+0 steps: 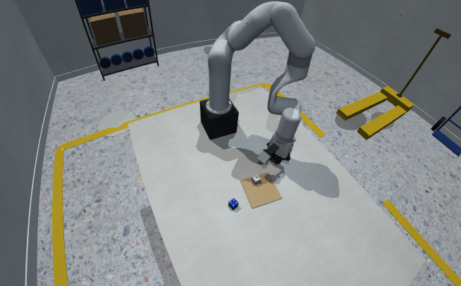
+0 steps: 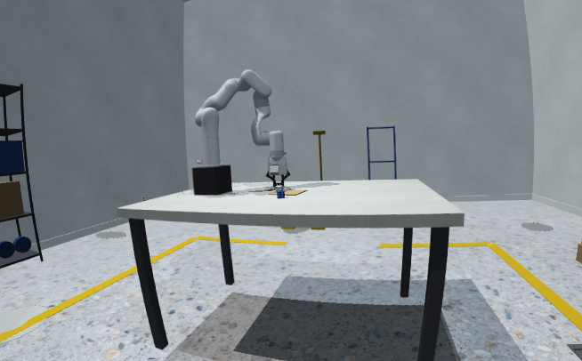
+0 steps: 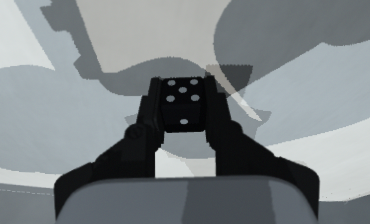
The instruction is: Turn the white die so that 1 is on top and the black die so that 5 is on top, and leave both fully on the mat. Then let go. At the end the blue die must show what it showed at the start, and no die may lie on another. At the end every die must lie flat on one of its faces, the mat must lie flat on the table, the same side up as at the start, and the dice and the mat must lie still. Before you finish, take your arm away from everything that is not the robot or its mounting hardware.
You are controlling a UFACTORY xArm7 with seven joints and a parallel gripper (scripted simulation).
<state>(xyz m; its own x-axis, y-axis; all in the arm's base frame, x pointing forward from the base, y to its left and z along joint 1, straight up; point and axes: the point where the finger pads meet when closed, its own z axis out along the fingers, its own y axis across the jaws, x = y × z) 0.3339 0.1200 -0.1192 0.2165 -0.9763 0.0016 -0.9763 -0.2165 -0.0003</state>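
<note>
My gripper [image 3: 183, 91] is shut on the black die [image 3: 182, 103], low over the table just behind the mat's far corner. In the wrist view the die shows a face with five pips and, below it, a face with one pip. In the top view the gripper [image 1: 277, 158] hides the black die. The white die [image 1: 256, 179] lies flat on the tan mat [image 1: 261, 189] near its back edge. The blue die [image 1: 233, 203] lies on the table left of the mat, off it. In the exterior view the gripper [image 2: 278, 182] stands behind the blue die [image 2: 279, 193].
The arm's black base [image 1: 218, 118] stands on the table behind the mat. The table's right edge runs beyond the gripper.
</note>
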